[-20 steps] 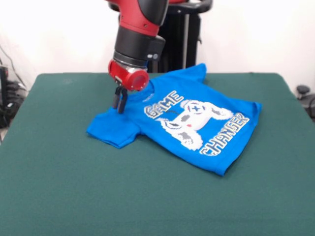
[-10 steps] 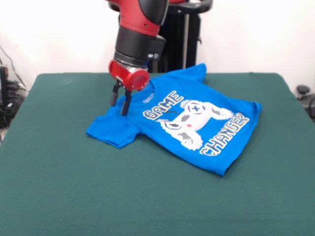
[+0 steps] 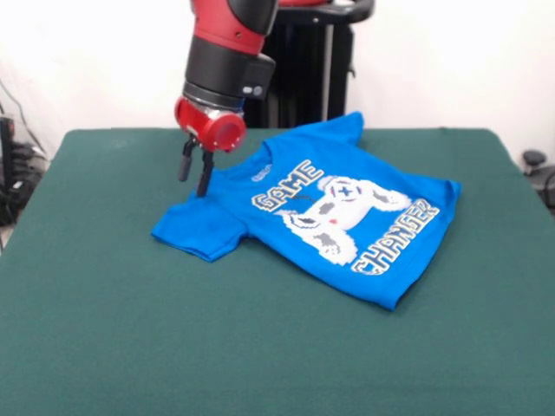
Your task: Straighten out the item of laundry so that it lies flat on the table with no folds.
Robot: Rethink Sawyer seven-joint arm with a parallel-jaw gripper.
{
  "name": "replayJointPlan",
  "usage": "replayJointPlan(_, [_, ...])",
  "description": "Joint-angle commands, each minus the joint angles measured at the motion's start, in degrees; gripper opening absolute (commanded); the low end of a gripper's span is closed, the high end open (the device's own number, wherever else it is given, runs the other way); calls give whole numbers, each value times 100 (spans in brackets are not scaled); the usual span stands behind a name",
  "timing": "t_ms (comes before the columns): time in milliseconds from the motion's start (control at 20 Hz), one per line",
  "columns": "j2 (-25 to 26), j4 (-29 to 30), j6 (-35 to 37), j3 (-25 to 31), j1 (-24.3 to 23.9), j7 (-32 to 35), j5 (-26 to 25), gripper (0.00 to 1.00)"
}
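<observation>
You have the bright blue T-shirt (image 3: 325, 217) lying print-up and slightly rumpled toward the far middle of the matte green felt table (image 3: 104, 329). The gripper (image 3: 194, 178) hangs above its sleeve, fingers parted and empty. Bare felt reaches every edge.

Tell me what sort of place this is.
Probably a robotics lab test bench: a robot arm's gripper hangs over a green table holding only a blue shirt, against a bare white wall.
</observation>
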Motion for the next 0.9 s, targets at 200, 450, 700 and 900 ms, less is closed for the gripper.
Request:
replayJointPlan(200, [-132, 610, 336, 987, 276, 1119, 79, 100])
replayJointPlan(450, [-107, 645, 239, 1029, 445, 1211, 237, 100])
replayJointPlan(700, [60, 525, 115, 1009, 643, 1269, 418, 100])
replayJointPlan(900, [152, 476, 43, 941, 863, 1364, 631, 100])
